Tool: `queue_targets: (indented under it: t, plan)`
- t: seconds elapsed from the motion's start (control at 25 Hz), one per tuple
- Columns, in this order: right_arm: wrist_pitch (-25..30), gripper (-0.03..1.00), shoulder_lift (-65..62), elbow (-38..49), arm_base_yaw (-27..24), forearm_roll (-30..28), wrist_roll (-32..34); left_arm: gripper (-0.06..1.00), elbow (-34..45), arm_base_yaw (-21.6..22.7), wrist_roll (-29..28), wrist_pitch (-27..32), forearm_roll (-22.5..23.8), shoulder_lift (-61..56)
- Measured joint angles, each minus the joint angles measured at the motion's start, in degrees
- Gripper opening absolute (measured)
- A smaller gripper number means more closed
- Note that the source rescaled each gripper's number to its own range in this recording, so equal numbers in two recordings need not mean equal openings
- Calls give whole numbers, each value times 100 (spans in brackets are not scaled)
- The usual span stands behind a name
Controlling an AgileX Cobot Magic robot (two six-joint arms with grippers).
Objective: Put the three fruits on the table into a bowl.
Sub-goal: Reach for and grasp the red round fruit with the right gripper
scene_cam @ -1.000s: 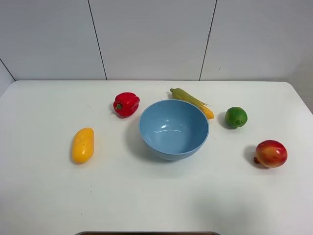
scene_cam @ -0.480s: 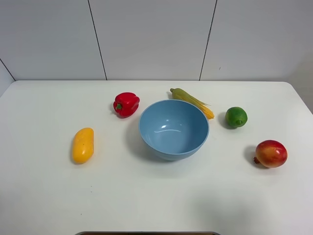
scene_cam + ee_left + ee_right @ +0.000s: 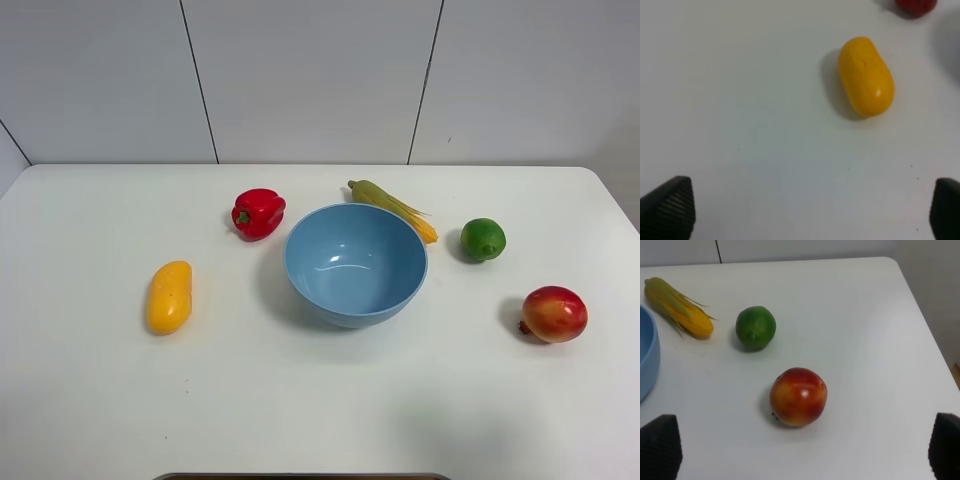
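The light-blue bowl [image 3: 355, 262] stands empty in the middle of the white table [image 3: 300, 400]. The yellow-orange mango [image 3: 169, 296] lies to its left and also shows in the left wrist view [image 3: 866, 76]. The green lime [image 3: 483, 239] and the red-orange pomegranate-like fruit [image 3: 554, 313] lie to its right; both show in the right wrist view, lime [image 3: 755, 327] and pomegranate [image 3: 798, 396]. My left gripper [image 3: 810, 207] is open, short of the mango. My right gripper [image 3: 800, 450] is open, short of the pomegranate. Neither arm shows in the exterior view.
A red bell pepper [image 3: 258, 212] lies behind the bowl to the left. A yellow-green corn cob [image 3: 393, 209] lies behind the bowl to the right, also in the right wrist view [image 3: 677, 307]. The table's right edge [image 3: 925, 335] runs near the pomegranate.
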Motion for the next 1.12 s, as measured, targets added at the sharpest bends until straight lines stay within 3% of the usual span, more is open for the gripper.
queue_targets:
  t: [0.2,0.8,1.12]
  plan:
    - [39,100,417,-215,0,0,0,87,0,0,0,0,0,0]
    - [364,100,4087,-2084,0,-365,0,87,0,0,0,0,0,0]
    - [174,100,5397,-2198,0,-408,0,87,0,0,0,0,0,0]
